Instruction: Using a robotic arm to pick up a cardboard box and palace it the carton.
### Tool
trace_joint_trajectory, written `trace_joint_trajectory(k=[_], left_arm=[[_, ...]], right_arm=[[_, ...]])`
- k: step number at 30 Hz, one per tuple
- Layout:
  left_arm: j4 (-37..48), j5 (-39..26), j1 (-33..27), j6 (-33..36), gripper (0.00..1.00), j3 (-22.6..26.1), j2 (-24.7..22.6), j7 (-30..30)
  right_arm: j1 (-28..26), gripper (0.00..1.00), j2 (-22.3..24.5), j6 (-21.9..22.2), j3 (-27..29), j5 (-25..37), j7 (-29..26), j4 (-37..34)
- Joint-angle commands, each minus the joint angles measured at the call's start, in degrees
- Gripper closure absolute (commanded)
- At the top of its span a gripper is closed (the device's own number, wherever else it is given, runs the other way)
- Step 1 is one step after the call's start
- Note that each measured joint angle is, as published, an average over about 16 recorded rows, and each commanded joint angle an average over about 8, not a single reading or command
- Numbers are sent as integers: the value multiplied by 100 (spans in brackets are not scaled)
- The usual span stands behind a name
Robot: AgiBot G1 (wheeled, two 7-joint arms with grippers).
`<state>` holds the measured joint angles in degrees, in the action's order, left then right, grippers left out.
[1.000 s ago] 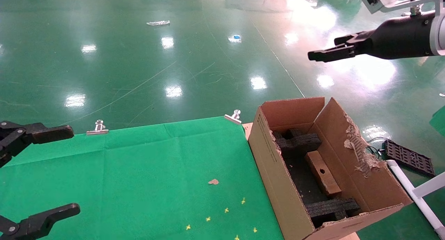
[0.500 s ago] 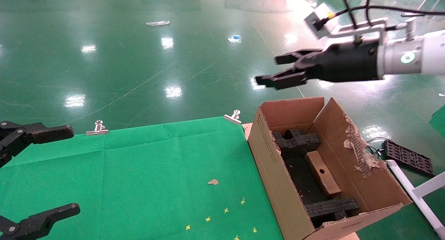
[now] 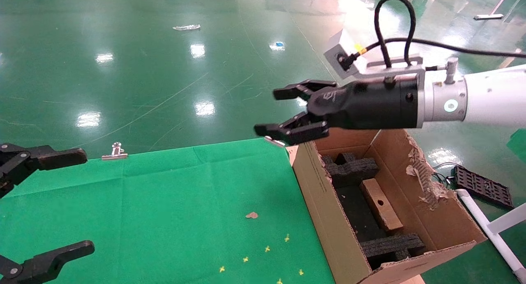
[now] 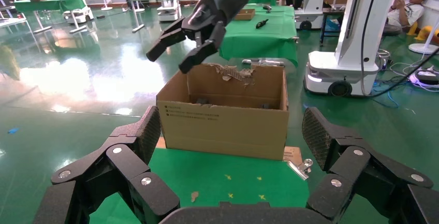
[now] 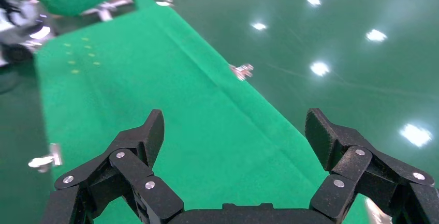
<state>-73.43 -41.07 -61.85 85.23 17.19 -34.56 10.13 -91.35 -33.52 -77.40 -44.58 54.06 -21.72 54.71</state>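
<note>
Glossy green floor with bright lamp reflections stretches behind a tabletop (image 3: 164, 202) covered in matte green cloth, held at its far edge by a metal clip (image 3: 116, 151). At the tabletop's right end stands the carton (image 3: 324, 210), large and corrugated, its flaps ragged and torn, with black foam blocks (image 3: 354, 169) at both ends of the inside. The cardboard box (image 3: 381, 205), small, narrow and brown, with a round hole in its upward face, already lies in the carton between the foam blocks, so the placing looks done. The robotic arm (image 3: 489, 95), white and glossy with a black cylindrical wrist and a looping cable, reaches in from the right; the right gripper (image 3: 283, 111) hangs above the carton's far corner and the cloth's edge, jaws spread wide and holding nothing. What seems left, if anything, is for it to draw clear. The left gripper (image 3: 61, 199) sits parked at the tabletop's left side, its black fingers wide apart and empty.
</note>
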Motion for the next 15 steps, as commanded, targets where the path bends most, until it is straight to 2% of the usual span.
trace_joint_trajectory(k=[1, 15], left_arm=[[0, 0, 0, 0, 0, 1, 0, 0], [0, 3, -1, -2, 0, 5, 2, -2]], right_arm=[[213, 0, -11, -59, 205, -87, 79, 135], [1703, 0, -86, -475, 1633, -698, 627, 1079]])
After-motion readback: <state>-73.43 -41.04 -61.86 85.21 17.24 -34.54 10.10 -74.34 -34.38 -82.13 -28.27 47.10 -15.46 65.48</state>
